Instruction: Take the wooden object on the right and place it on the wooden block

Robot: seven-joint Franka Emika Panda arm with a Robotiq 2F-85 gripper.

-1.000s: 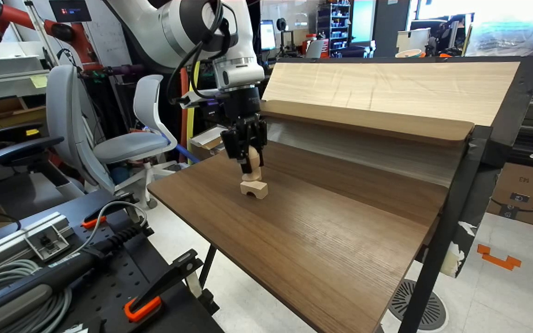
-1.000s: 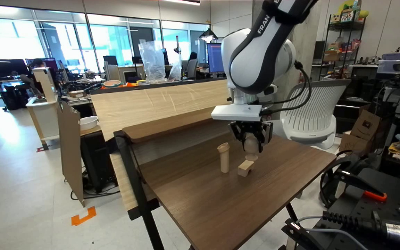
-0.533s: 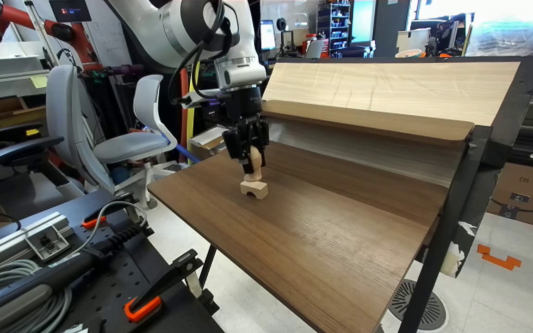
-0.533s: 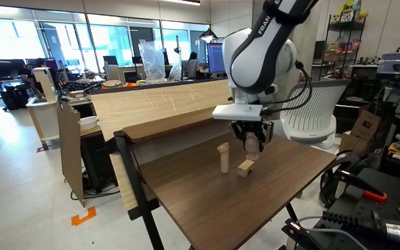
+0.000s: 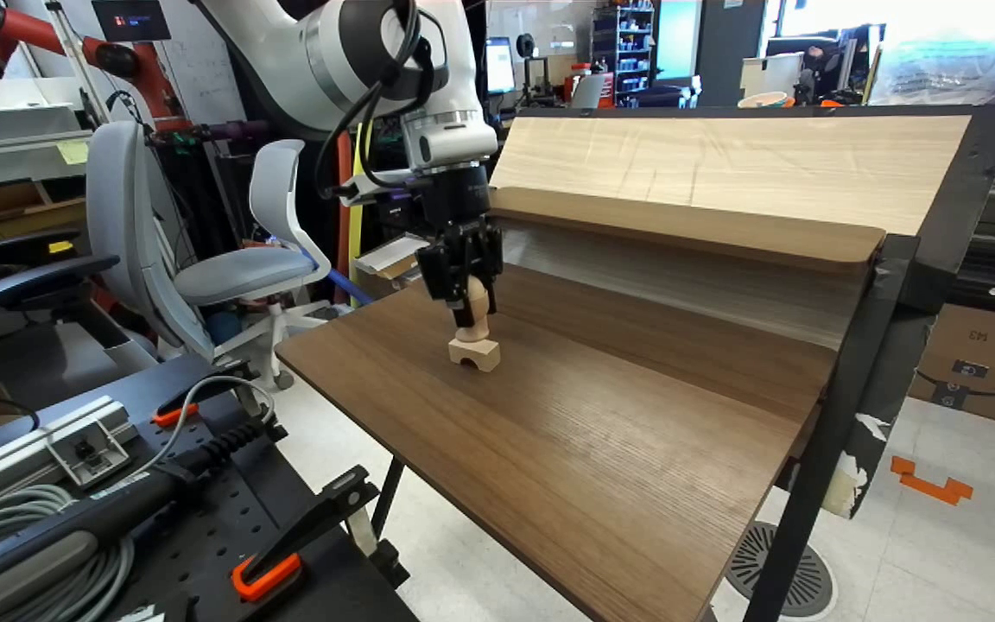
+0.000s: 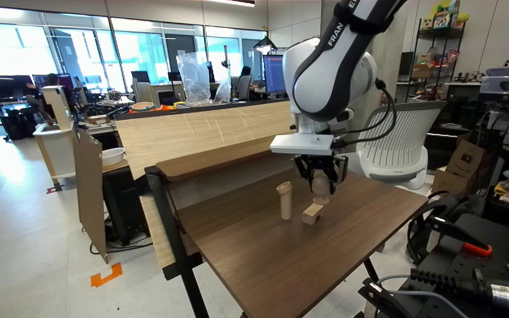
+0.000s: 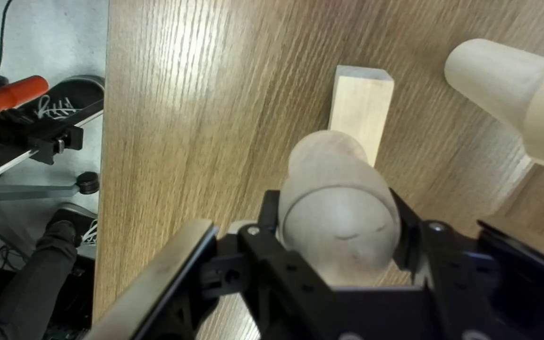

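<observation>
Nearest in the wrist view, the gripper (image 7: 335,211) is pinching the piece (image 7: 340,229), which is pointing roughly upright with its rounded end uppermost. Its foot is overlapping part of the block (image 7: 362,108) below and appearing to jut past one side; whether it is touching the block's top, the views are leaving unclear. Farther off, in an exterior view, the post (image 6: 286,205) is rising near the block, apart from it, and the table (image 6: 281,258) is bearing both. Grasping and bringing over are seemingly standing complete; aligning, settling and releasing are, by judgement, remaining.
</observation>
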